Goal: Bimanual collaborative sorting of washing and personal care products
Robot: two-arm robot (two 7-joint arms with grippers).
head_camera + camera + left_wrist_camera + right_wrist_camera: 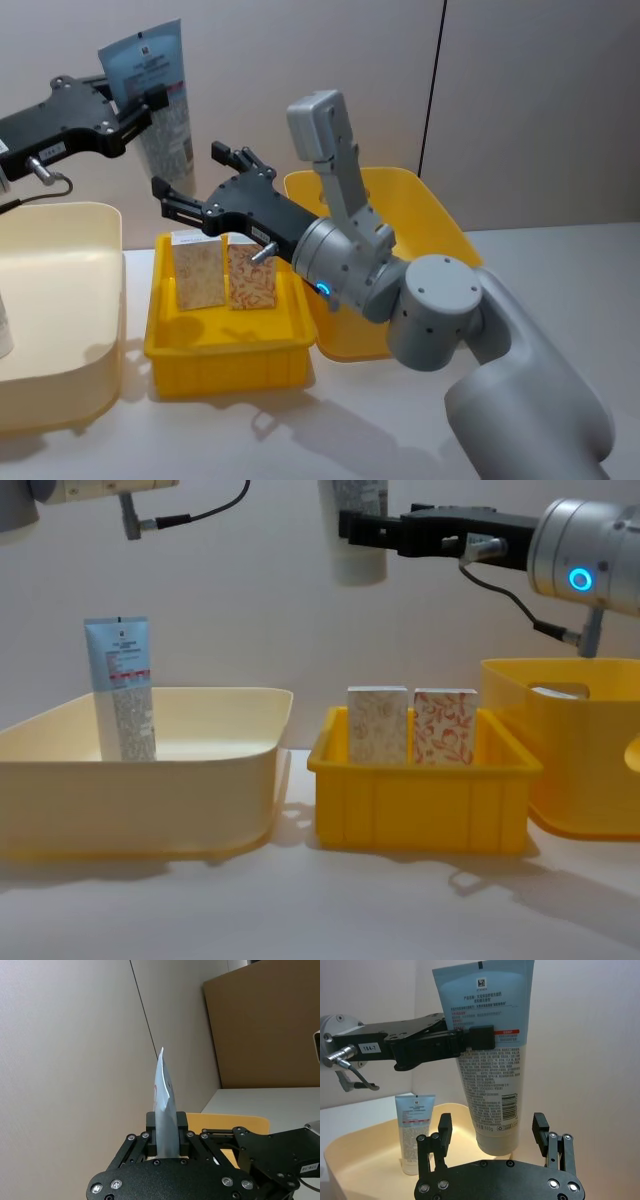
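My left gripper point(148, 100) is shut on a pale-blue-and-white squeeze tube point(155, 95) and holds it upright, high above the bins. The left wrist view shows the tube point(165, 1105) edge-on between the left gripper point(166, 1132) fingers. My right gripper point(195, 172) is open, and the tube's lower end point(492, 1110) hangs between its spread fingers point(444, 1127) with gaps on both sides. A second tube point(120, 690) stands in the cream tub point(150, 780). A beige box point(198, 272) and a red-orange floral box point(252, 275) stand upright in the small yellow bin point(225, 350).
A large yellow bin point(420, 215) sits behind my right arm, to the right of the small one. The cream tub point(60, 370) lies at the left, close beside the small bin. A pale wall rises behind the table.
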